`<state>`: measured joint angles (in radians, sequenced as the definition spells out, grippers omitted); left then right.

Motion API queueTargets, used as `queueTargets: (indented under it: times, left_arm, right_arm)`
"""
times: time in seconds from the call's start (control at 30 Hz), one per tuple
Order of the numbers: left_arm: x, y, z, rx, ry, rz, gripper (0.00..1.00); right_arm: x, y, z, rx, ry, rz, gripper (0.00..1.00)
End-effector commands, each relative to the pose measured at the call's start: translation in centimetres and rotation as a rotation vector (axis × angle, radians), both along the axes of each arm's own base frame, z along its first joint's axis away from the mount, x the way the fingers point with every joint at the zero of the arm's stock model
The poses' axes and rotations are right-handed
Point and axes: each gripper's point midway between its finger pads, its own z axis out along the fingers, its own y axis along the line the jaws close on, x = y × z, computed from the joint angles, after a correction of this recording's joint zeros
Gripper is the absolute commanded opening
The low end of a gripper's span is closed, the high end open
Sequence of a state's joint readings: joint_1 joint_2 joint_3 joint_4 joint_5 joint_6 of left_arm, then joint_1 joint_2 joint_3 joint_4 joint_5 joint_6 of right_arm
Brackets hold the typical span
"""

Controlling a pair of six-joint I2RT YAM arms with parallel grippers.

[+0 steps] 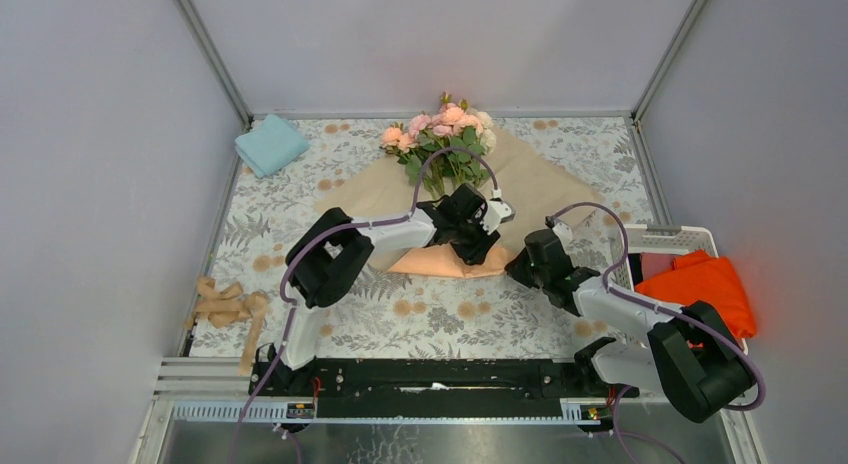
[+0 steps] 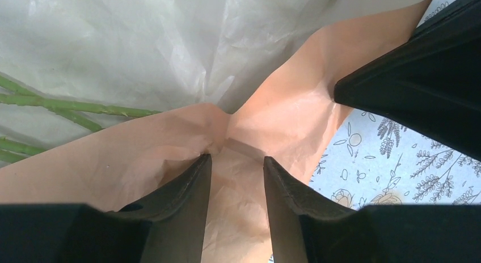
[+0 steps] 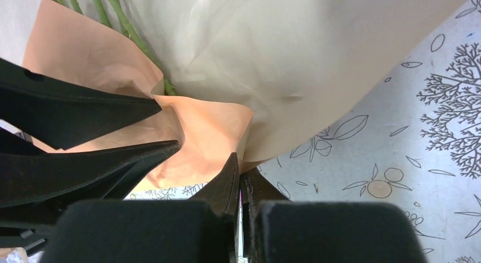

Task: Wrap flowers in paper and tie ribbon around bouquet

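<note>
Lower left in the top view, the narrow tan-brown ribbon lies untouched on the table, so wrapping looks to be the step in hand. The right gripper has its fingers clenched at the near edge of the large peach-orange crinkly paper; whether they caught it cannot be told. The left gripper is open astride a raised fold of it. Next, the sheet probably needs drawing over the thin green stems. The pink and cream flowers lie at centre top.
</note>
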<state>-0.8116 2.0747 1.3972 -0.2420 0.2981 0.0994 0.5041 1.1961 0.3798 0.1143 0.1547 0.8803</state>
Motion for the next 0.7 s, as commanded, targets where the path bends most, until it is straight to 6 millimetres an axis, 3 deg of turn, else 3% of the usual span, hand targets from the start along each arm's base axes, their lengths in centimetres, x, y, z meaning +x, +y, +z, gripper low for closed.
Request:
queueTargets:
  times: [0.0, 0.37, 0.5, 0.67]
  left_arm:
    - [0.7, 1.9, -1.1, 0.051, 0.027, 0.018, 0.49]
    - [0.9, 3.3, 1.9, 0.019, 0.001, 0.016, 0.60]
    - [2.2, 4.4, 0.6, 0.045, -0.023, 0.062, 0.61]
    - [2.5, 4.2, -2.1, 0.073, 0.015, 0.079, 0.61]
  right_arm:
    - [0.4, -1.1, 0.2, -0.093, -0.040, 0.031, 0.00]
    - [0.8, -2.1, 1.2, -0.206, -0.060, 0.090, 0.00]
    - [1.2, -2.3, 1.9, -0.245, -0.083, 0.115, 0.00]
    - [1.3, -3.0, 2.8, -0.334, -0.084, 0.149, 0.00]
